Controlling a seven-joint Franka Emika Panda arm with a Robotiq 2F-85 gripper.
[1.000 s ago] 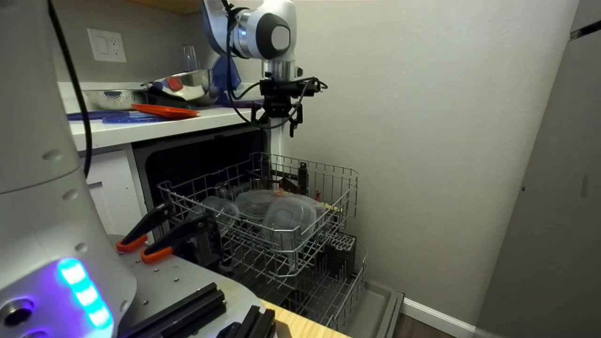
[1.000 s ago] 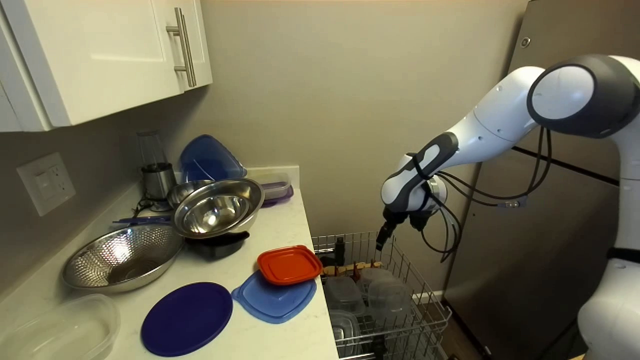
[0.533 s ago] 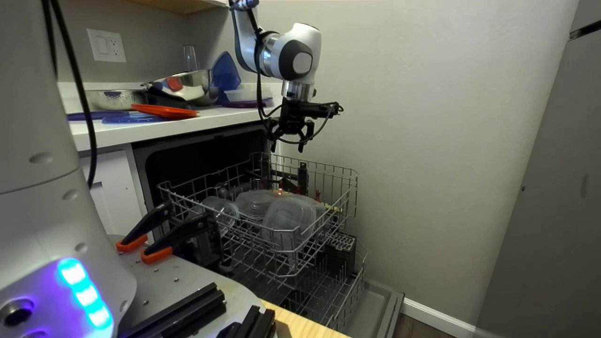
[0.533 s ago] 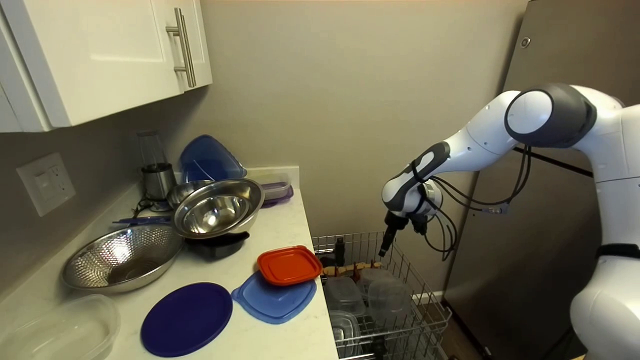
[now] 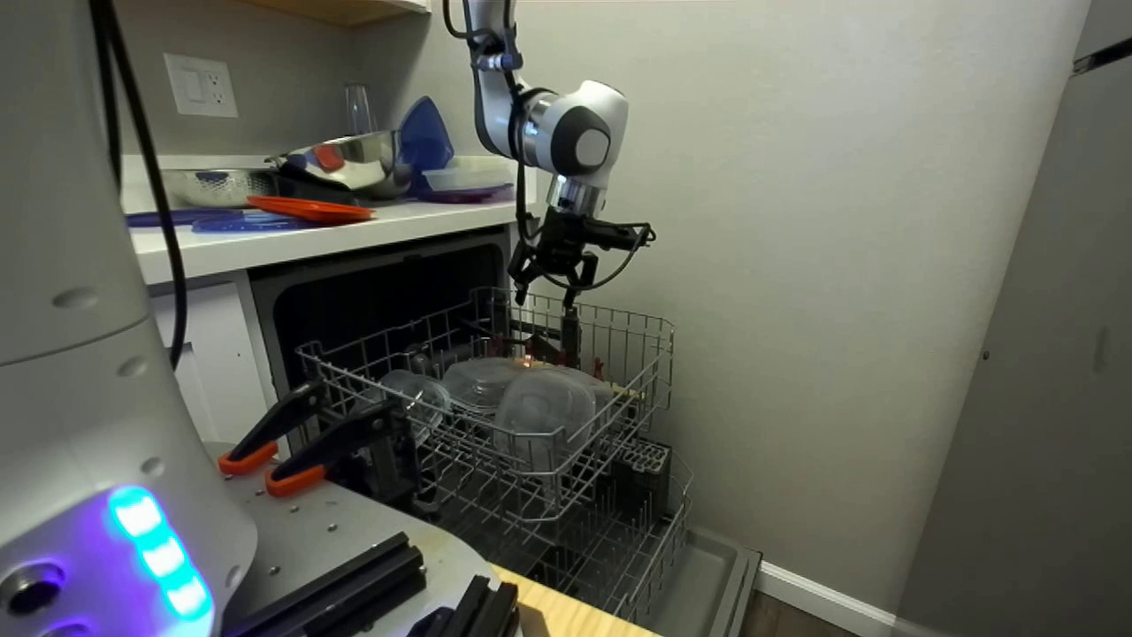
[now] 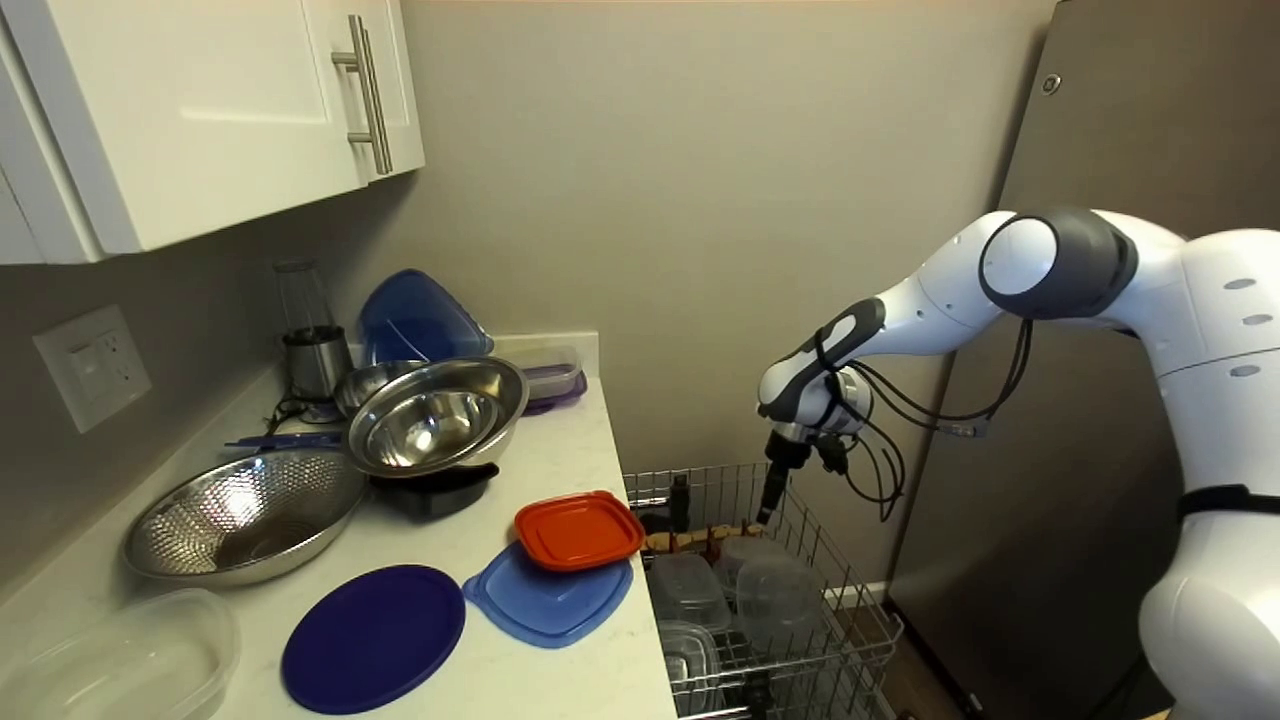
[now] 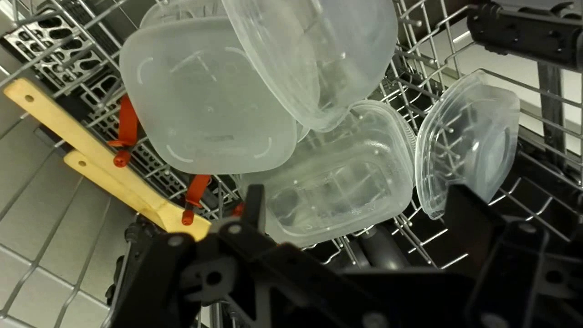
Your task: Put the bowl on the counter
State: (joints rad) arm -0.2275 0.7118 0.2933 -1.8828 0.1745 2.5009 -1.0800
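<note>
Bowl could mean any of several clear vessels (image 7: 337, 182) in the wire dish rack (image 5: 621, 311); I cannot tell which. They overlap one another in the wrist view.

Left of the rack in an exterior view, the front edge of the counter (image 6: 570, 690) runs just beside it and stands higher than its rim. Over the rack the gripper (image 5: 544, 302) points down, fingers spread wide, holding nothing, its fingertips apart from the vessels; how near they are to the far rim I cannot tell. Right of the rack, a strip of floor (image 6: 918, 680) separates it from a tall grey metal door (image 6: 1050, 500).

On the counter, starting farthest left of the rack, come a clear tub (image 6: 120, 655), a steel colander (image 6: 200, 520), a dark blue round lid (image 6: 375, 640), stacked metal bowls (image 6: 508, 395) and, nearest the rack, a light blue lid (image 6: 550, 610) partly under a red lid (image 6: 580, 530) that reaches the front edge. The counter's white surface shows between the metal bowls and that edge.

A white cupboard (image 6: 230, 110) hangs above the counter, left of the rack; a beige wall (image 6: 700, 220) stands behind the rack; the robot arm (image 6: 940, 305) extends from the rack's right.
</note>
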